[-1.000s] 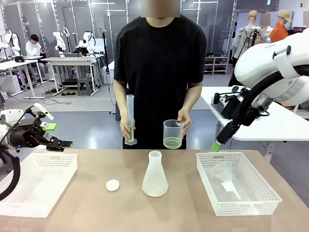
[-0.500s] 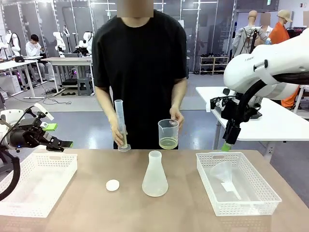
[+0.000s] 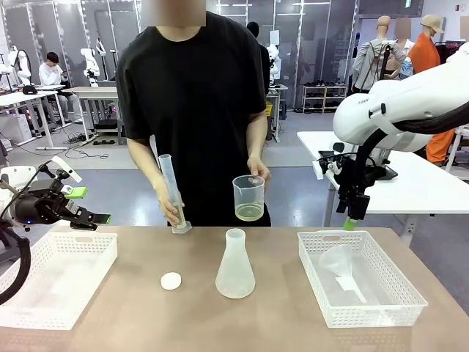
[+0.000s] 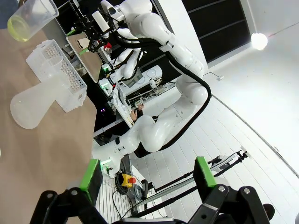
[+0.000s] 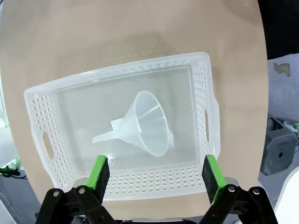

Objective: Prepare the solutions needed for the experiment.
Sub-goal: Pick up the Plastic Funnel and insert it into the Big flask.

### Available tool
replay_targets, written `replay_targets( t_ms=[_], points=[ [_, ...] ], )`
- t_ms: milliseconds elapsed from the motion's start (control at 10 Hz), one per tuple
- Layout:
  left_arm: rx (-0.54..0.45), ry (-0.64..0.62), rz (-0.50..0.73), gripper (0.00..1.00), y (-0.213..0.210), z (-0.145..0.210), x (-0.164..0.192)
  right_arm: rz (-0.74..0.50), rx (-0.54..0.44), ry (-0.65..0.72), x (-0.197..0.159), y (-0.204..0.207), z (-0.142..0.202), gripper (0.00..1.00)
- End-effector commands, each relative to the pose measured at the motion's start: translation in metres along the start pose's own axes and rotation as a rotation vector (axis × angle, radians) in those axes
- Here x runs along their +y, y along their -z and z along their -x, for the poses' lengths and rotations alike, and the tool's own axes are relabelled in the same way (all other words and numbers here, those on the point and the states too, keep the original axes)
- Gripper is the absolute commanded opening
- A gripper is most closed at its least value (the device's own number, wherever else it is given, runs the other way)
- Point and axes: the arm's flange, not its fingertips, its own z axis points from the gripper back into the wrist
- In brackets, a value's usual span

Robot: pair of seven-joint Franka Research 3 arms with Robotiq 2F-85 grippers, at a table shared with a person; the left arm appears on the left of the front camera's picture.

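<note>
Two grippers stand with jaws spread wide: the left gripper (image 3: 89,205) above the far edge of the left basket (image 3: 73,236), the right gripper (image 5: 154,164) over the right basket (image 5: 205,112), where a funnel (image 5: 152,123) lies. The solutions (image 3: 249,213), a shallow pale yellow pool in a clear beaker (image 3: 248,189) held in the person's hand (image 3: 258,170), hang between them at the table's far side, well apart from both, beyond the flask (image 3: 235,268).

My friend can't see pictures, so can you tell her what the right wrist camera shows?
The right gripper, open with green pads, hangs above a white holey basket on a brown table. A clear funnel lies on its side inside the basket.
</note>
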Motion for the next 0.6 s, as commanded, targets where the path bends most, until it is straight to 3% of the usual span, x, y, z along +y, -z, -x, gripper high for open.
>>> replay_targets(
  t_ms=[0,300,500],
  points=[
    [-0.002,0.003,0.002,1.0,0.0,-0.001,-0.001,0.024,-0.009,0.018,0.008,-0.006,-0.002,1.0],
    [-0.002,0.003,0.002,1.0,0.0,-0.001,-0.001,0.009,-0.003,0.0,0.001,-0.005,-0.001,1.0],
    [-0.002,0.003,0.002,1.0,0.0,-0.001,-0.001,-0.041,0.066,-0.056,-0.007,0.001,-0.01,1.0]
  ],
)
